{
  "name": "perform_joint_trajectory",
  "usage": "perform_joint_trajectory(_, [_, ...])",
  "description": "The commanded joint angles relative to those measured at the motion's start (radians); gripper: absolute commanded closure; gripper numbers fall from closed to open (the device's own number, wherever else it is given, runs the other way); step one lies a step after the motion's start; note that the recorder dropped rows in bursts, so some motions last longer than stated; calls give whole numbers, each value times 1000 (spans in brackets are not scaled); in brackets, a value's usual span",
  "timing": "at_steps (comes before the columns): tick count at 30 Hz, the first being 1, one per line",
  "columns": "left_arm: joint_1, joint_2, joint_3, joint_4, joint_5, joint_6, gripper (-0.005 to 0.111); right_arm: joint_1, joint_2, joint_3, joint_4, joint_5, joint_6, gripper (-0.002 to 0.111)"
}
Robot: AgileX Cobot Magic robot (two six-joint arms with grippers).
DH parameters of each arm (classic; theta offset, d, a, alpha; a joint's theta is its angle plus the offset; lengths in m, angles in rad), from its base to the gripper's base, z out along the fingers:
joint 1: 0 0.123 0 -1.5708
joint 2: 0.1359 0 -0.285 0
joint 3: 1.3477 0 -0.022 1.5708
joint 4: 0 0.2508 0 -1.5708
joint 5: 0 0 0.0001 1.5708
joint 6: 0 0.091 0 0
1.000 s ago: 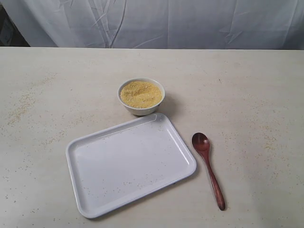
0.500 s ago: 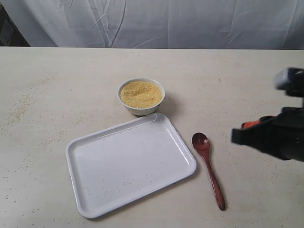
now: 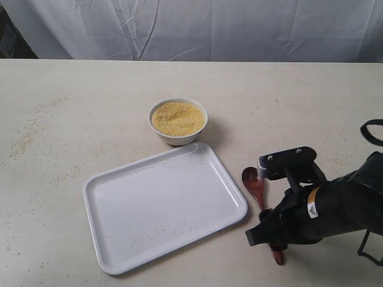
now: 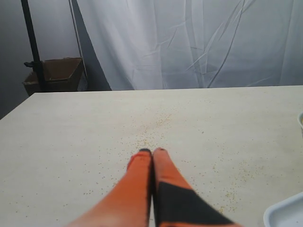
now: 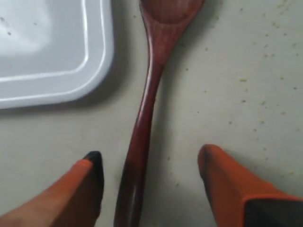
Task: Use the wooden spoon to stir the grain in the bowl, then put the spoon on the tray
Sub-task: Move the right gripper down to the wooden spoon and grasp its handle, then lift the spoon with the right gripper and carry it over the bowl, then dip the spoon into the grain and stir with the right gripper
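Over on the far left, the left tool (image 4: 152, 152) is pinched closed on nothing. It hangs above bare tabletop (image 4: 71, 132) dotted with loose grains and doesn't show in the exterior view at all, so I'd count it out for this step.

Moving right, the tray (image 3: 96, 203) lies slightly skewed on the tabletop. The bowl (image 3: 178, 139) sits just behind its far right corner, with the grain (image 3: 177, 118) heaped inside. My guess is no stirring has happened, since the spoon isn't even picked up.

Next is the wooden spoon (image 3: 254, 181), flat on the tabletop just right of the tray and clear of the rim. Its scoop end points roughly toward the bowl, and the handle runs back to the near edge, slanting a bit right.

Then the bit that matters: the right tool (image 5: 149, 158) is spread wide and straddles the handle, one finger each side, toward the tail end. Its closing line cuts roughly square across the spoon's long axis, which is what you want. The handle sits nearer one fingertip than the other, though, and neither pad seems to touch it. I reckon one finger arrives first on closing and could nudge that slim glossy handle sideways.
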Motion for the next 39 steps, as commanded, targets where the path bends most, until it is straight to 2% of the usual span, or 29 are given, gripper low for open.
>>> perform_joint_trajectory(1, [-6,-5,4,0,-5,0,106,3,89,-3,-13,-45,-57,55])
perform_joint_trajectory(2, [-6,-5,4,0,-5,0,106,3,99,-3,-14,-45,-59,60])
perform_joint_trajectory(4, [-6,-5,4,0,-5,0,106,3,105,-3,-38,-39,-59,79])
perform_joint_trajectory(6, [-6,-5,4,0,-5,0,106,2,92,-6,-71,-31,-59,107])
perform_joint_trajectory(10, [-6,-5,4,0,-5,0,106,2,3,-78,-165,145,-14,107])
perform_joint_trajectory(16, [-6,-5,4,0,-5,0,106,2,-167,-314,-472,416,176,107])
perform_joint_trajectory(20, [-6,-5,4,0,-5,0,106,2,-172,-471,-529,464,126,109])
perform_joint_trajectory(25, [-5,-5,4,0,-5,2,106,35,-19,-608,-466,439,-104,109])
perform_joint_trajectory(32, [-5,-5,4,0,-5,2,106,114,297,-765,-634,466,-130,109])
perform_joint_trajectory(39, [-5,-5,4,0,-5,2,106,159,536,-965,-800,660,-132,109])
